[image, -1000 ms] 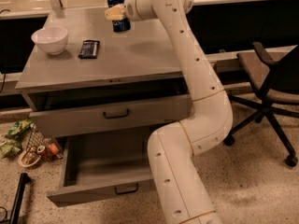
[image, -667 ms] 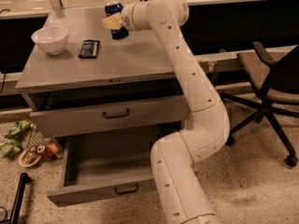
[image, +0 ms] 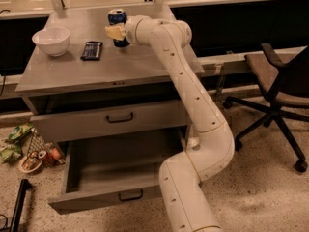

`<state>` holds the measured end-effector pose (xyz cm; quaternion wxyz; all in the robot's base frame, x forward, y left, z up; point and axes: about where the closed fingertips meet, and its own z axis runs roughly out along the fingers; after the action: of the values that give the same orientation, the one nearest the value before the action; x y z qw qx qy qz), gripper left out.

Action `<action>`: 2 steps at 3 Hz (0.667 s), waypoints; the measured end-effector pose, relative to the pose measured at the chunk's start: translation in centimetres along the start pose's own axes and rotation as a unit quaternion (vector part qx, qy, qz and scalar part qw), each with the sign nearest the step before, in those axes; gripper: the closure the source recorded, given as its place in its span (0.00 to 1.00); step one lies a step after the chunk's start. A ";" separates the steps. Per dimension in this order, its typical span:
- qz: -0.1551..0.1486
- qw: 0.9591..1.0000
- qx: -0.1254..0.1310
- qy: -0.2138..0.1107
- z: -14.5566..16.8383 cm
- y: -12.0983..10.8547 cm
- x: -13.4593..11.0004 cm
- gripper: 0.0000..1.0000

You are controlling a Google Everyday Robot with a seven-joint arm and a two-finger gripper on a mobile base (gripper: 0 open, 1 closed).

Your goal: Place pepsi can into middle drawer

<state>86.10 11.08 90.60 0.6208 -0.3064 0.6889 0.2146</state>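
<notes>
The pepsi can, blue with a silver top, stands upright at the back middle of the grey cabinet top. My gripper reaches in from the right and is opening around the can at mid-height, hiding part of its front. Below the top, an upper drawer with a dark handle is pulled out a little. A lower drawer is pulled far out and looks empty. I cannot tell which is the middle drawer.
A white bowl and a flat dark snack bar lie on the left of the cabinet top. Snack bags and litter lie on the floor at left. An office chair stands at right. My arm's lower part rises in front of the open drawer's right side.
The gripper and the can have moved together down to the cabinet top, and the arm's wrist has shifted left. The bowl and snack bar have not moved.
</notes>
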 end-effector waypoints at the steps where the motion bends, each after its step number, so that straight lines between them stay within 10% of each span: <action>1: 0.005 1.000 0.010 -0.025 -0.3 -0.1 -0.4 0.51; 2: 0.007 0.999 0.018 -0.034 -0.5 -0.5 -0.8 0.28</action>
<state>86.09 10.51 91.53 0.6480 -0.2829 0.6733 0.2163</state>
